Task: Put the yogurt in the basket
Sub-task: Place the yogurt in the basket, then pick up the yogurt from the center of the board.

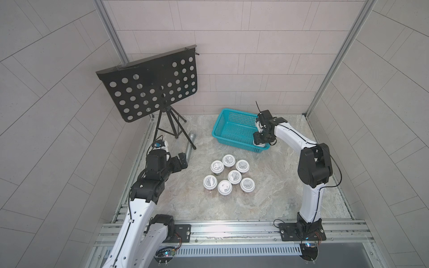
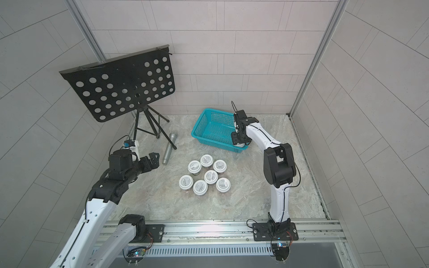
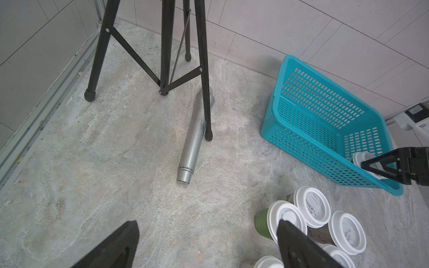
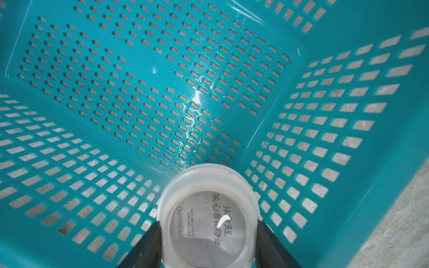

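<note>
I had the right end effector (image 4: 209,234) closed across the lid rim of a small white-lidded, dark-bodied yogurt cup (image 4: 206,208) inside a corner of the teal lattice plastic basket (image 4: 325,130); it seemed light, stiff, slippery.

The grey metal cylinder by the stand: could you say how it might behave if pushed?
Lying on its side, the grey metal cylinder would probably roll if pushed sideways. The stand leg crossing it might block rolling that way. Its smooth shiny surface looks slippery.
</note>
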`<action>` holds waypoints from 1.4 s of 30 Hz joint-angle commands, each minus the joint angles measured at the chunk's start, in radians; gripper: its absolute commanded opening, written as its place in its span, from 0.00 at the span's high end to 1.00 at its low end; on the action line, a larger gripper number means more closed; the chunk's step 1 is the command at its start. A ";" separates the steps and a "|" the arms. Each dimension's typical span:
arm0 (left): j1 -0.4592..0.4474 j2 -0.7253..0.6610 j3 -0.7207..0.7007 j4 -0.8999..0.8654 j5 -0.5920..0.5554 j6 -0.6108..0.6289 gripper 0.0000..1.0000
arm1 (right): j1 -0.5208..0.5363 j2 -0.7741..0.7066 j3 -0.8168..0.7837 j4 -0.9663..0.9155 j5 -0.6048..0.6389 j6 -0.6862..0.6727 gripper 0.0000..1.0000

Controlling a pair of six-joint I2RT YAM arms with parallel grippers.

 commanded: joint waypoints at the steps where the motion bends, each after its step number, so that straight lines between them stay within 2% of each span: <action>1: 0.006 -0.002 -0.009 -0.006 0.004 0.012 0.00 | 0.007 0.018 0.024 -0.036 0.014 -0.011 0.37; 14: 0.008 0.002 -0.008 -0.008 0.008 0.012 0.00 | 0.007 -0.006 0.034 -0.043 0.018 -0.006 0.26; 21: 0.008 0.029 0.001 -0.005 0.069 0.022 0.00 | 0.003 -0.116 0.009 -0.018 0.007 0.003 0.24; 27: -0.009 0.098 0.024 -0.014 0.152 0.029 0.00 | -0.014 -0.255 -0.083 0.037 -0.032 0.021 0.24; 31: -0.100 0.135 0.049 -0.014 0.134 0.025 0.00 | -0.020 -0.383 -0.197 0.088 -0.083 0.022 0.24; 35: -0.249 0.186 0.085 -0.014 0.029 0.031 0.01 | -0.022 -0.515 -0.339 0.138 -0.126 0.040 0.23; 42: -0.447 0.361 0.195 -0.014 -0.045 0.098 0.09 | -0.023 -0.755 -0.584 0.206 -0.176 0.096 0.23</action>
